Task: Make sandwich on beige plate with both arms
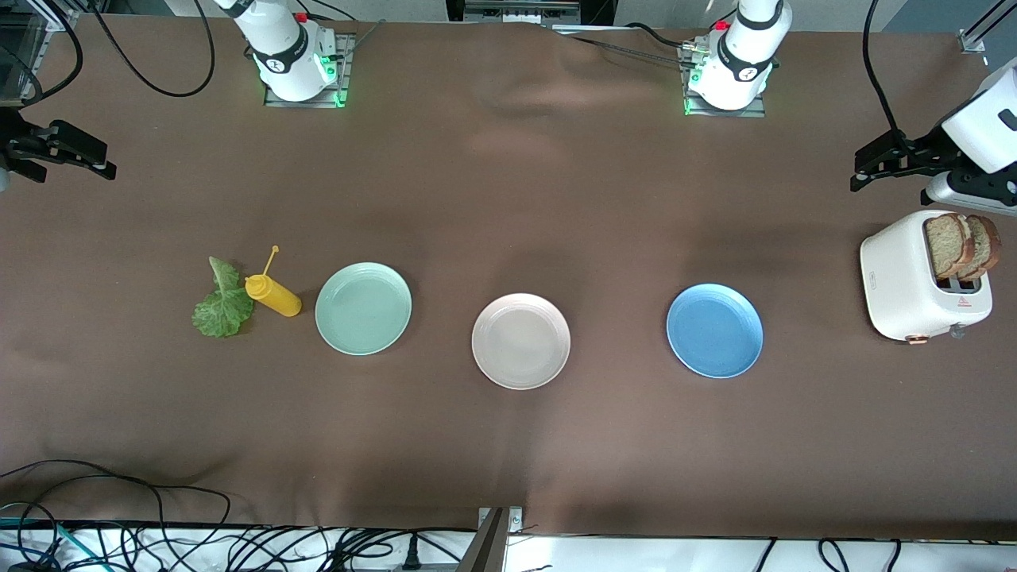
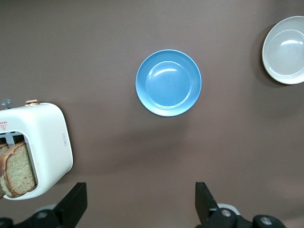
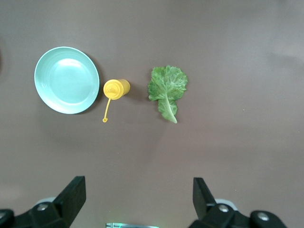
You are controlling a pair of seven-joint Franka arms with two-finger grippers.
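Nearest the front edge of the brown-clothed bench sits the round, pale pinkish-beige plate with a ridged rim, midway along the bench and bare; no part of the sandwich is on it yet. A round blue plate lies beside it toward the left arm's end, and a round mint-green plate toward the right arm's end, slightly farther from the front edge. Past the green plate, toward the right arm's end, a yellow squeeze bottle lies tipped on its side, touching or just beside a ruffled green lettuce leaf, whose stalk points toward the bases' edge of the bench. At the left arm's end stands a white two-slot toaster with two brown wholegrain bread slices upright in its slots.

Farther still, the left claw hangs over the left arm's end of the bench, well above and a little behind the toaster, fingers spread wide and holding nothing. The right claw hangs over the right arm's end, also spread wide and empty, well apart from the lettuce.

Judged from this layout, the left arm is the nearer to the bread and the right arm to the lettuce; each item must travel toward the bench's middle to reach the beige plate.
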